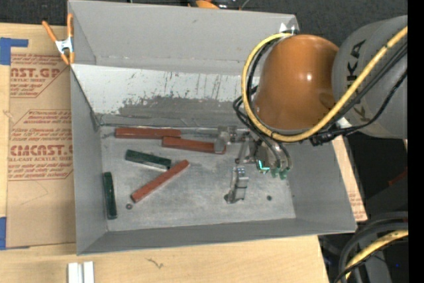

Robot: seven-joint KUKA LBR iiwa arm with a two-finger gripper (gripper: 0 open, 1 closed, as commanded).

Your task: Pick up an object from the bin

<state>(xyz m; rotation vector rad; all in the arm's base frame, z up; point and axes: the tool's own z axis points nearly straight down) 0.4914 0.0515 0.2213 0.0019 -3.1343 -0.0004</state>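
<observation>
The jaws hang low over bare floor in the right part of the grey bin [165,36]; whether they are apart or together, I cannot tell. The nearest thing is a red-brown bar [192,144] to their upper left. A slanted red-brown bar [159,181] lies further left.

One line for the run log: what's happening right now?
end effector | over bare bin floor, right side | nearest: red-brown stick, up-left of it | dark green sticks further left

Grey bin [165,36], reddish-brown bars [159,181], dark green bars [108,195], orange wrist cover [295,83]
</observation>
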